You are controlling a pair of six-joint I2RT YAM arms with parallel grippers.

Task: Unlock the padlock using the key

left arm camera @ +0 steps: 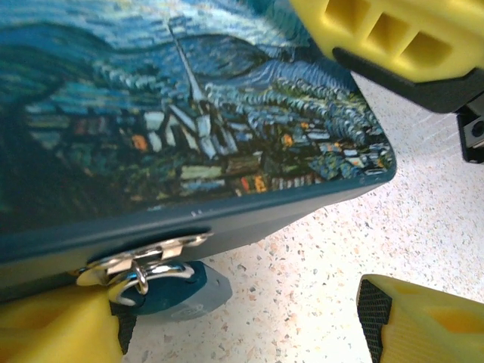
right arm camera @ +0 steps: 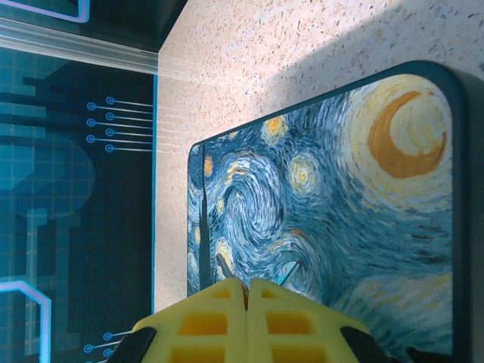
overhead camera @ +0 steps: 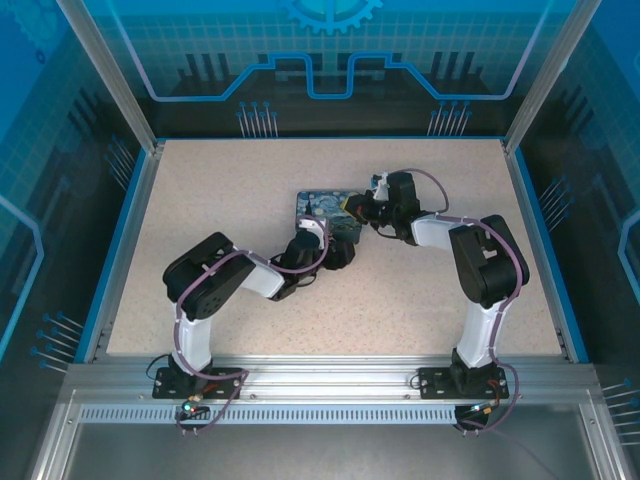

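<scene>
Padlock [left arm camera: 172, 292] just inside spread left claw [left arm camera: 238, 327]

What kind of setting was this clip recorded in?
Probably an enclosed robot test cell, not a home: a speckled tabletop fenced by aluminium posts and blue circuit-patterned panels, with a left arm and right arm bolted to a metal rail.
</scene>
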